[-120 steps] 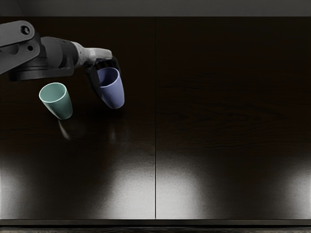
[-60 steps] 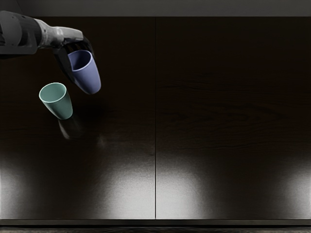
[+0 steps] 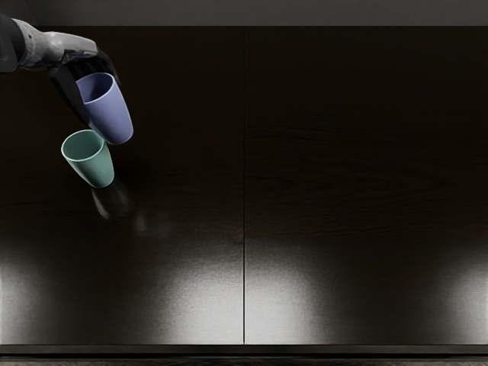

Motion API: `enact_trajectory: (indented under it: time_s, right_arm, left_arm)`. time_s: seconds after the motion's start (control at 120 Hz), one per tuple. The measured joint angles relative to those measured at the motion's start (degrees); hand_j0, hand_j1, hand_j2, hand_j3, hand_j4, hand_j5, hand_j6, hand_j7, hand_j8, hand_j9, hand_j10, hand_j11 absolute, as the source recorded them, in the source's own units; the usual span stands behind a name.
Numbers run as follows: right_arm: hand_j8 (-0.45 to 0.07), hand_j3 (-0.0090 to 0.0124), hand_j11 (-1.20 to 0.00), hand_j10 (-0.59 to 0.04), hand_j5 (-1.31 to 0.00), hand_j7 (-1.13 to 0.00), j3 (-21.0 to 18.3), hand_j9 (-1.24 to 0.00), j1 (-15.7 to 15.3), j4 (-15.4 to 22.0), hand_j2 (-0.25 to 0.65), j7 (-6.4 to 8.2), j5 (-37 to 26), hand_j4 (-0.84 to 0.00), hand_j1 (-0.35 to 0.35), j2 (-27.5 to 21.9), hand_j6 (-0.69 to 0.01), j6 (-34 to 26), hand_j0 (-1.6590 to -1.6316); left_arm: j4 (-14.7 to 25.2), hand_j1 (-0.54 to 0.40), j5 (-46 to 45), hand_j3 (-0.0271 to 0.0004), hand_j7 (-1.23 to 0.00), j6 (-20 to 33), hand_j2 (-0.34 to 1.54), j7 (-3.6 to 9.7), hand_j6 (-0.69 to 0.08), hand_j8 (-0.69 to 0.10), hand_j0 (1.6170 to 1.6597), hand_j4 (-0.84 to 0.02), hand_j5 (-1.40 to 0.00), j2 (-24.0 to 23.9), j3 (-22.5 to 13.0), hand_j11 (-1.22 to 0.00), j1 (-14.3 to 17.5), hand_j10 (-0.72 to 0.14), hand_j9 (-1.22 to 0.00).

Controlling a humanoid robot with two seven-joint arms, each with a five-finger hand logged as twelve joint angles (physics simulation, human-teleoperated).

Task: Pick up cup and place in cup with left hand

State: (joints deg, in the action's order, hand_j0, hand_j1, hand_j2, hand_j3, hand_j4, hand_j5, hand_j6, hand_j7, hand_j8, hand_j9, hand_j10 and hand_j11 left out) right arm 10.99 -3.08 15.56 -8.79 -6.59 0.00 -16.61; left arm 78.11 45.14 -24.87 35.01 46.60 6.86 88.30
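Periwinkle-blue, the tapered cup (image 3: 111, 116) hung above the dark wooden table (image 3: 343, 191), grasped in the robot's left hand (image 3: 85, 65). From where I stood, its lower part came near the rim of the teal cup (image 3: 94, 166), which stood on the tabletop.

The left hand (image 3: 76, 59), its arm coming in at the upper left corner, grips the purple cup (image 3: 111, 116) and holds it above the dark table (image 3: 343, 191), mouth up. The green cup (image 3: 94, 165) stands upright on the table; in this view the purple cup's lower part slightly overlaps its rim. Whether the cups touch is unclear. A thin seam (image 3: 244, 191) divides the tabletop, and pale glare lies along its near part.
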Motion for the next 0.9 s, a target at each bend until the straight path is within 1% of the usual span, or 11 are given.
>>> enact_trajectory:
  time_s: [0.083,0.158,0.225,0.233,0.25,0.442,0.558,0.583,0.617,0.625,0.9]
  right_arm:
    - [-0.028,0.0000,-0.04,-0.028,-0.04,-0.04,0.0,-0.04,0.0,0.0,-0.006,0.00,0.0,-0.028,-0.316,0.0,-0.028,0.0,-1.6581]
    - [-0.028,0.0000,-0.04,-0.028,-0.04,-0.04,0.0,-0.04,0.0,0.0,-0.006,0.00,0.0,-0.028,-0.316,0.0,-0.028,0.0,-1.6581]
    - [-0.028,0.0000,-0.04,-0.028,-0.04,-0.04,0.0,-0.04,0.0,0.0,-0.006,0.00,0.0,-0.028,-0.316,0.0,-0.028,0.0,-1.6581]
    - [-0.028,0.0000,-0.04,-0.028,-0.04,-0.04,0.0,-0.04,0.0,0.0,-0.006,0.00,0.0,-0.028,-0.316,0.0,-0.028,0.0,-1.6581]
    - [-0.028,0.0000,-0.04,-0.028,-0.04,-0.04,0.0,-0.04,0.0,0.0,-0.006,0.00,0.0,-0.028,-0.316,0.0,-0.028,0.0,-1.6581]
    - [-0.028,0.0000,-0.04,-0.028,-0.04,-0.04,0.0,-0.04,0.0,0.0,-0.006,0.00,0.0,-0.028,-0.316,0.0,-0.028,0.0,-1.6581]
    - [-0.028,0.0000,-0.04,-0.028,-0.04,-0.04,0.0,-0.04,0.0,0.0,-0.006,0.00,0.0,-0.028,-0.316,0.0,-0.028,0.0,-1.6581]
    - [-0.028,0.0000,-0.04,-0.028,-0.04,-0.04,0.0,-0.04,0.0,0.0,-0.006,0.00,0.0,-0.028,-0.316,0.0,-0.028,0.0,-1.6581]
    - [-0.028,0.0000,-0.04,-0.028,-0.04,-0.04,0.0,-0.04,0.0,0.0,-0.006,0.00,0.0,-0.028,-0.316,0.0,-0.028,0.0,-1.6581]
    - [-0.028,0.0000,-0.04,-0.028,-0.04,-0.04,0.0,-0.04,0.0,0.0,-0.006,0.00,0.0,-0.028,-0.316,0.0,-0.028,0.0,-1.6581]
    - [-0.028,0.0000,-0.04,-0.028,-0.04,-0.04,0.0,-0.04,0.0,0.0,-0.006,0.00,0.0,-0.028,-0.316,0.0,-0.028,0.0,-1.6581]
  left_arm:
    - [0.0,-0.121,-0.2,0.0000,-0.66,-0.2,0.09,0.00,-0.258,-0.311,1.6546,-0.379,-0.66,0.7,0.1,-0.64,0.6,-0.467,-0.64]
    - [0.0,-0.113,-0.3,0.0000,-0.66,-0.5,0.09,0.00,-0.267,-0.327,1.6547,-0.389,-0.66,1.6,0.2,-0.64,0.6,-0.467,-0.64]
    - [0.0,-0.110,-0.3,0.0000,-0.66,-0.8,0.09,0.00,-0.268,-0.323,1.6547,-0.394,-0.66,2.1,0.2,-0.64,0.6,-0.467,-0.64]
    - [0.0,-0.112,-0.3,0.0000,-0.66,-0.8,0.09,0.00,-0.256,-0.314,1.6546,-0.382,-0.66,2.2,0.2,-0.64,0.6,-0.466,-0.64]
    - [0.0,-0.113,-0.3,0.0000,-0.66,-0.9,0.09,0.00,-0.266,-0.329,1.6547,-0.386,-0.66,2.5,0.2,-0.64,0.6,-0.466,-0.64]
    - [-0.4,-0.108,-0.3,0.0000,-0.65,-1.1,0.09,0.00,-0.286,-0.330,1.6548,-0.397,-0.65,3.2,0.2,-0.64,0.2,-0.465,-0.64]
    - [-2.1,-0.096,-0.3,0.0000,-0.65,-2.0,0.09,0.00,-0.305,-0.339,1.6548,-0.412,-0.65,3.2,0.0,-0.64,-0.4,-0.464,-0.64]
    - [-2.5,-0.094,-0.3,0.0000,-0.65,-2.2,0.09,-0.01,-0.292,-0.333,1.6548,-0.424,-0.65,3.2,0.0,-0.64,-0.4,-0.464,-0.64]
    - [-2.9,-0.088,-0.2,0.0000,-0.65,-2.3,0.08,-0.01,-0.298,-0.338,1.6547,-0.422,-0.65,3.2,-0.1,-0.64,-0.4,-0.465,-0.64]
    - [-3.0,-0.098,-0.2,0.0000,-0.65,-2.4,0.09,-0.01,-0.285,-0.334,1.6547,-0.408,-0.65,3.2,-0.1,-0.64,-0.4,-0.464,-0.64]
    - [-5.6,-0.101,0.3,0.0000,-0.64,-2.6,0.07,-0.01,-0.280,-0.335,1.6548,-0.407,-0.64,2.8,-0.5,-0.64,-1.4,-0.466,-0.64]
